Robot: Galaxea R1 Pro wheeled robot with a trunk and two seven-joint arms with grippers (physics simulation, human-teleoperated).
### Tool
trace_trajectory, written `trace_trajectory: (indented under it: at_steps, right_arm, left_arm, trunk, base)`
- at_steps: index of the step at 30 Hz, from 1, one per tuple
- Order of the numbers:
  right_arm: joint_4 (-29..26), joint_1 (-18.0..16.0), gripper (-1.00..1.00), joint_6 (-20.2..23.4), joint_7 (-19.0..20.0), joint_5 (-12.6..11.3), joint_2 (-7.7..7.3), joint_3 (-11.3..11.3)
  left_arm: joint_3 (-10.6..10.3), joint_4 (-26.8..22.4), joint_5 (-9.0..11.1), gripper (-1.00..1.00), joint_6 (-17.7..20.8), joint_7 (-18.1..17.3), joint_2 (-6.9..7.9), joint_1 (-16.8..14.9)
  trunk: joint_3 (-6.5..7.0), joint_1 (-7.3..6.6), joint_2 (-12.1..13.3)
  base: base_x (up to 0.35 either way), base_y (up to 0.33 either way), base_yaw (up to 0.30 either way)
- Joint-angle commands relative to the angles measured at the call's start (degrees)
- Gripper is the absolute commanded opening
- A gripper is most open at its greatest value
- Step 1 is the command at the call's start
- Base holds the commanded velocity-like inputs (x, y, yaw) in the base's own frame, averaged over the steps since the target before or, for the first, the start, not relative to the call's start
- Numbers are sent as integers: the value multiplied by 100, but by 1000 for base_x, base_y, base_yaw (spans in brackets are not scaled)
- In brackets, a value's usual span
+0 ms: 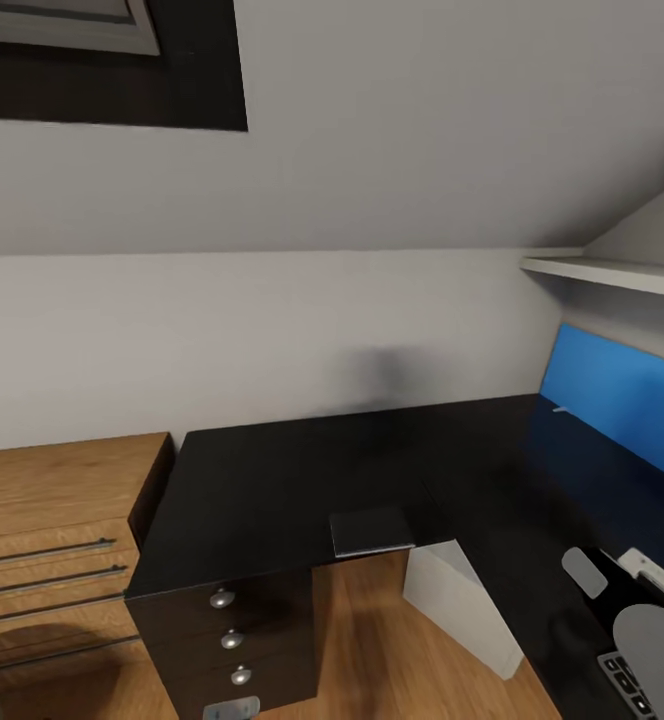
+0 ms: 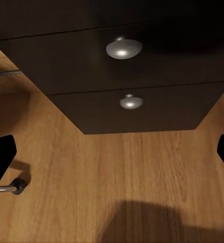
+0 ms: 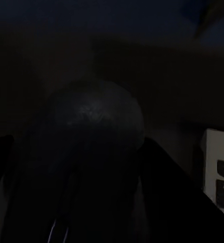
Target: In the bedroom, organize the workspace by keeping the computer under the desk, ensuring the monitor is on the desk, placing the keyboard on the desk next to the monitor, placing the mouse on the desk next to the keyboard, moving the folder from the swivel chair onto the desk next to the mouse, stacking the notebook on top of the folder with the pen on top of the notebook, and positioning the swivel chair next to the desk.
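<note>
The glossy black L-shaped desk [image 1: 272,480] fills the head view, its blue back panel [image 1: 622,395] at the right. Near the inner corner of the desk lies the dark grey notebook [image 1: 372,530]. A corner of the keyboard [image 1: 624,682] shows at the bottom right beside my right arm [image 1: 657,640]. In the right wrist view, my right gripper [image 3: 81,167] is shut on the round black mouse [image 3: 91,142], with keyboard keys [image 3: 219,174] just beside it. My left gripper [image 2: 112,157] is open, low over the floor before the desk's silver-knobbed drawers [image 2: 124,48].
A light wooden drawer chest [image 1: 52,540] stands against the desk's left side. The white computer stands on the wooden floor [image 1: 372,650]. A white shelf [image 1: 612,272] hangs above the blue panel. A chrome leg with a caster [image 2: 14,186] lies near my left gripper.
</note>
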Motion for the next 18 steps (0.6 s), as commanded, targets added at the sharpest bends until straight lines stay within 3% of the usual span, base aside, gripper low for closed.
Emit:
trace_trajectory:
  at_steps: [1,5,8,18]
  right_arm:
    - [-7,-2,-100,-43,-7,-114,-3,9]
    - [-7,-2,-100,-50,18,-316,-9,14]
    - [-13,-2,-100,-77,15,-337,-10,14]
    - [-15,-2,-100,-81,10,-349,-10,12]
  left_arm:
    - [-41,1,60,100,-39,34,4,-9]
    - [-40,1,60,100,-39,34,4,-9]
    - [-43,1,60,100,-39,32,-1,-9]
    - [-45,8,62,100,-23,32,3,-9]
  trunk:
    - [-25,23,-46]
    - [-97,111,-207]
    - [-151,177,-327]
    - [-151,177,-327]
  base:
    - [0,0,0]
    - [0,0,0]
    - [0,0,0]
    - [0,0,0]
